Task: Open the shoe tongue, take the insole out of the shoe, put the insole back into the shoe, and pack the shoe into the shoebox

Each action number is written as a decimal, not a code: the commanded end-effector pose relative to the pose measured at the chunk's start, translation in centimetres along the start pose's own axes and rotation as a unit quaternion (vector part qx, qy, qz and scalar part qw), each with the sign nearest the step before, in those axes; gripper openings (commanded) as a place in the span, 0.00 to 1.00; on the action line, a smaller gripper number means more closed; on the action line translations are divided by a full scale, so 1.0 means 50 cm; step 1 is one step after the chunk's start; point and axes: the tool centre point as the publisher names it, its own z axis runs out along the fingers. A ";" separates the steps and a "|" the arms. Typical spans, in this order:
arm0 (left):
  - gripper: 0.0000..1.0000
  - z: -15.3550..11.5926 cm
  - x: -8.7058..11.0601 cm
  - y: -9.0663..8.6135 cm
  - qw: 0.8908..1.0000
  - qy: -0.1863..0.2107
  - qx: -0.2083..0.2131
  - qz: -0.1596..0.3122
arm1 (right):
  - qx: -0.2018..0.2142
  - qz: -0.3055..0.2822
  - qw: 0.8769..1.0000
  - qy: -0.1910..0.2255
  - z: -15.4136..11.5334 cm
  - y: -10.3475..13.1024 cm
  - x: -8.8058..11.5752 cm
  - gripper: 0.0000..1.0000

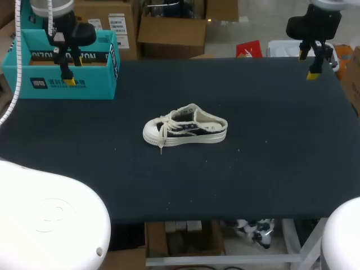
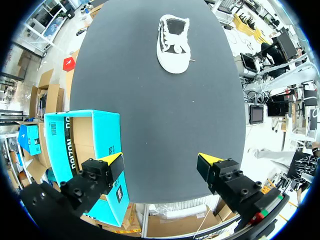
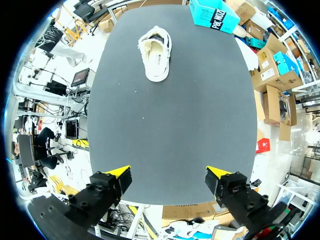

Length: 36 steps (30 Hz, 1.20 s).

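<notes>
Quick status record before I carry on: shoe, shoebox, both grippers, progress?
shoe: upright on its sole, middle of the table, neither gripper touching it
shoebox: open, far left corner
left gripper: open, over the shoebox, holding nothing
right gripper: open, over the far right corner, holding nothing
progress: shoe not yet packed

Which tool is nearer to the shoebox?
Left. The left tool hangs right by the shoebox; the right tool is over the far right corner of the table.

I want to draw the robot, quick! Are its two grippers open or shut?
Left gripper: jaws open, holding nothing.
Right gripper: jaws open, holding nothing.
</notes>
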 end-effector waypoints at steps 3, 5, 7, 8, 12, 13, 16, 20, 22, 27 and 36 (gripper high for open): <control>1.00 0.000 0.000 -0.001 1.000 0.000 -0.001 0.000 | 0.001 0.000 1.000 0.001 -0.001 0.000 0.001 1.00; 1.00 0.000 0.000 -0.001 1.000 0.000 -0.001 0.000 | 0.001 0.000 1.000 0.001 -0.001 0.000 0.001 1.00; 1.00 0.000 0.000 -0.001 1.000 0.000 -0.001 0.000 | 0.001 0.000 1.000 0.001 -0.001 0.000 0.001 1.00; 1.00 0.000 0.000 -0.001 1.000 0.000 -0.001 0.000 | 0.001 0.000 1.000 0.001 -0.001 0.000 0.001 1.00; 1.00 0.000 0.000 -0.001 1.000 0.000 -0.001 0.000 | 0.001 0.000 1.000 0.001 -0.001 0.000 0.001 1.00; 1.00 0.000 0.000 -0.001 1.000 0.000 -0.001 0.000 | 0.001 0.000 1.000 0.001 -0.001 0.000 0.001 1.00; 1.00 0.000 0.000 -0.001 1.000 0.000 -0.001 0.000 | 0.001 0.000 1.000 0.001 -0.001 0.000 0.001 1.00; 1.00 0.006 -0.004 -0.034 1.000 0.000 -0.005 -0.029 | 0.001 0.000 1.000 0.001 -0.001 0.000 0.001 1.00; 1.00 0.007 0.000 -0.050 0.998 0.000 -0.003 -0.061 | -0.020 -0.003 1.000 0.006 0.014 0.018 0.005 1.00; 1.00 0.017 0.026 -0.082 0.987 0.007 -0.011 -0.159 | -0.087 0.012 0.996 -0.002 0.058 0.073 0.027 1.00; 1.00 0.025 0.072 -0.130 0.941 0.061 0.024 -0.331 | -0.175 0.028 0.984 -0.023 0.123 0.191 0.079 1.00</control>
